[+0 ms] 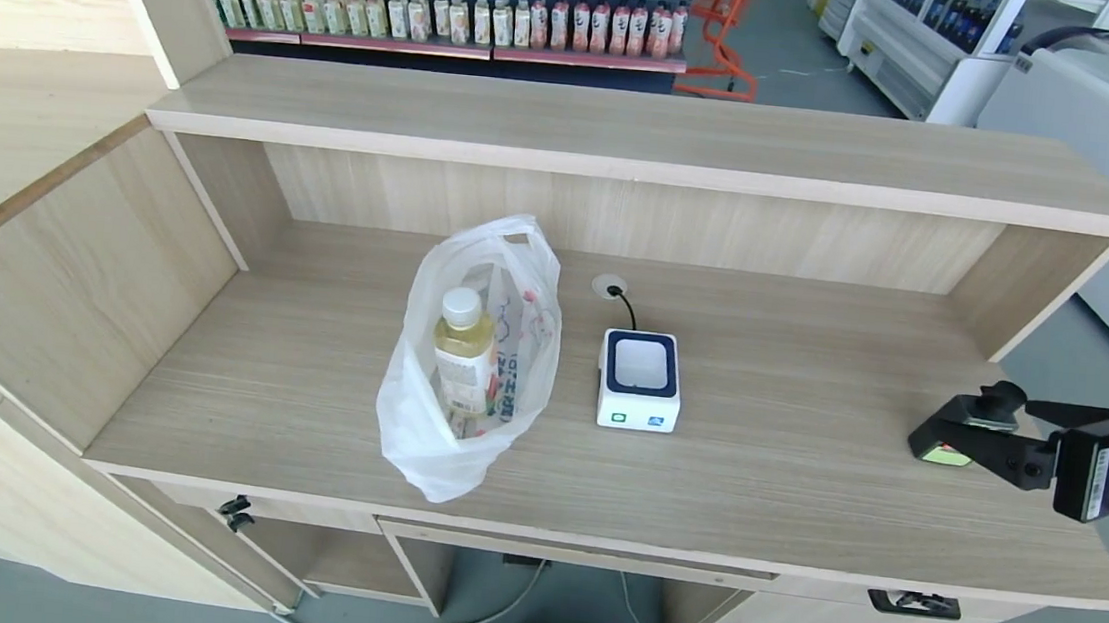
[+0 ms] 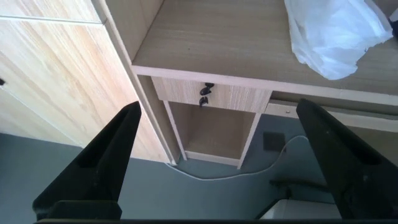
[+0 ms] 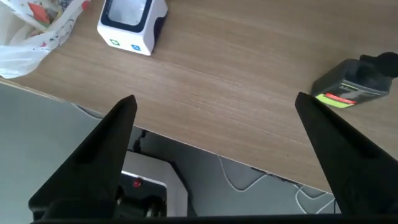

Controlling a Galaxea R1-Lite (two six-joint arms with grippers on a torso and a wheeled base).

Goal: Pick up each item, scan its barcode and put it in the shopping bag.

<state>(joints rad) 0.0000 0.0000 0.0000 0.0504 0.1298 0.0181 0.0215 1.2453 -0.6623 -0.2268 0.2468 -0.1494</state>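
Lying unbagged at the right end of the counter [image 1: 800, 494], the dark bottle [image 3: 351, 81] sat near the right gripper [image 3: 216, 102], jaws wide, likely for grasping. Left gripper [image 2: 219, 107] jaws wide, in motion off the counter's front. Tea bottle [image 1: 464, 349] stood in the shopping bag [image 1: 423, 441].

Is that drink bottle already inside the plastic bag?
Inside: the bottle stands upright with the shopping bag around its sides.

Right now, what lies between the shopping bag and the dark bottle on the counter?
The white scanner, then bare counter up to the bottle; the head view shows it.
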